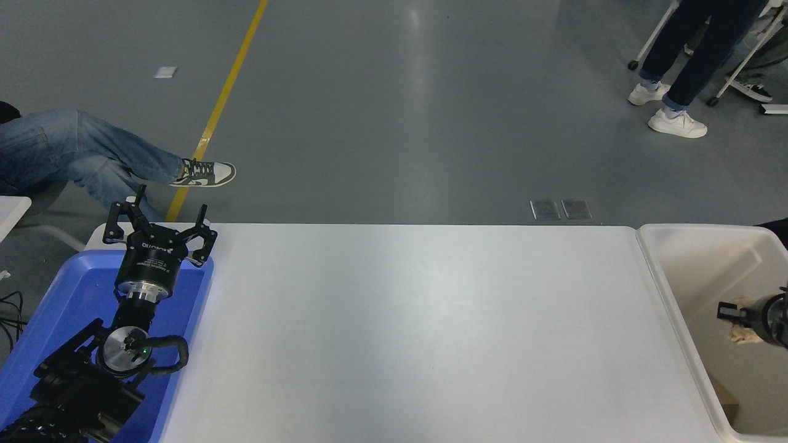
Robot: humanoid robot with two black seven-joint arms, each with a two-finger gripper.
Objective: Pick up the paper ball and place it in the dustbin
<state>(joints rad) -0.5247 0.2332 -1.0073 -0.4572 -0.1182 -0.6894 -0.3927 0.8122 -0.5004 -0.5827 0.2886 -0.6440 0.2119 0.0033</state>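
Landmark: the dustbin, a cream rectangular bin with a thick rounded rim, is seen at the right end of the white table; every place below is given relative to it.

Right gripper: the right gripper is seen coming in from the picture's right edge, lowered over the dustbin, above its rim and in front of its smooth inner wall. Only its black tip is shown.

Right gripper state: its fingers are seen closed on the paper ball.

Paper ball: the paper ball, a tan crumpled wad, is held at the gripper's tip over the dustbin, above the bin's floor. It is partly hidden by the gripper.

Bin contents: a brownish scrap is seen low in the dustbin's near corner; what it is cannot be told.

Left gripper: the left gripper is parked far to the left of the dustbin, at the table's opposite end, over the far rim of the blue tray. Its fingers are spread apart and nothing is held.

Table: the surface stretching left from the dustbin is shown white and glossy.

People: a person's legs in jeans are seen far left of the dustbin, beyond the table; another person's legs in dark trousers are seen beyond the dustbin, at the top right.
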